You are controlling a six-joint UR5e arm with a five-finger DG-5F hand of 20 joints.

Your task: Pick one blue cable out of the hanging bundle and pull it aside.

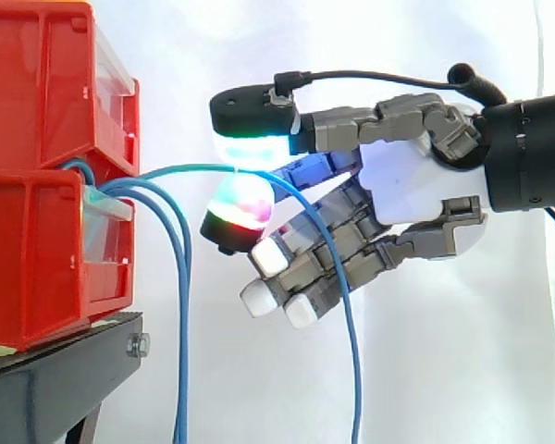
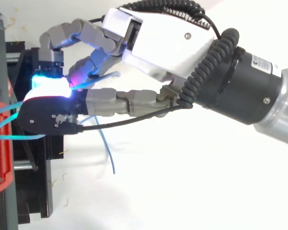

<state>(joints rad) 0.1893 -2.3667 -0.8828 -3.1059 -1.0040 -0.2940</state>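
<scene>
**Hand pinching one blue cable beside the red bins**

Side view: The hand reached in from the right, its palm well clear of the two stacked red bins on the black stand. It was closed in a pinch. An upper fingertip pad glowed cyan-green, and a lower pad glowed red and green. The single blue cable lay between these two pads. This cable left the gap between the bins and ran nearly level across to the pinch. From there it dropped over the other, loosely bent fingers toward the bottom edge. The rest of the bundle hung straight down just beside the bins, apart from the held cable. The white curtain stood behind.

Top view: The hand lay across the centre, with its glowing pads pressed together near the red bin edge. Blue strands ran from the bin toward the pads. A loose length of blue cable trailed below the fingers. From this view I could not tell which strand the pads held.
</scene>
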